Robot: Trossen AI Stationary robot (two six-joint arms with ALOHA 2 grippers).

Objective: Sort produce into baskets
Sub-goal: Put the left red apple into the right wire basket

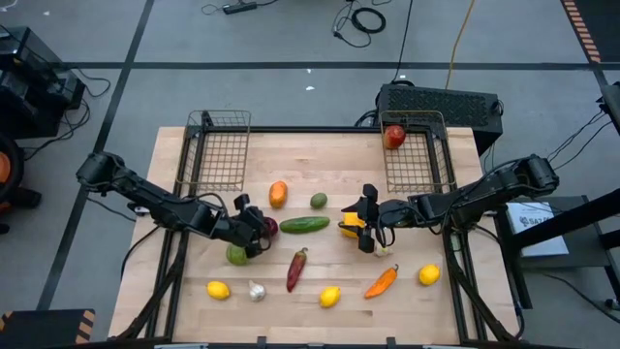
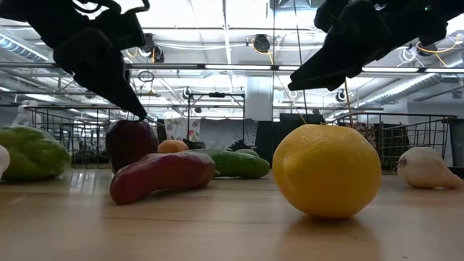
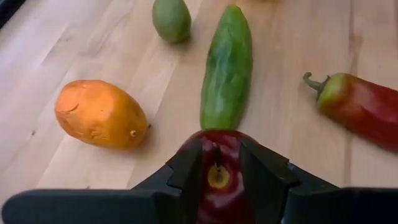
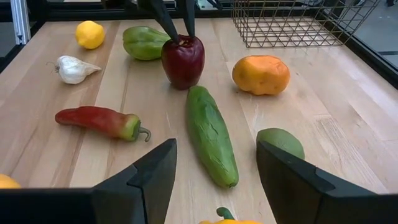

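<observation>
Red apple (image 3: 217, 180) just under our left gripper (image 1: 260, 228).
Our right gripper (image 1: 366, 219) hangs partly open over the yellow pepper (image 1: 349, 229), mid-table (image 1: 320, 165).

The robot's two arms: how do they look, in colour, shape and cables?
Both arms are black and jointed, built of slim segments with rounded joints. Each ends in a black hand, the left hand and the right hand, with two flat, wedge-shaped fingers of matte plastic. Thin black cables run beside the arms. No markings are visible on them.
</observation>
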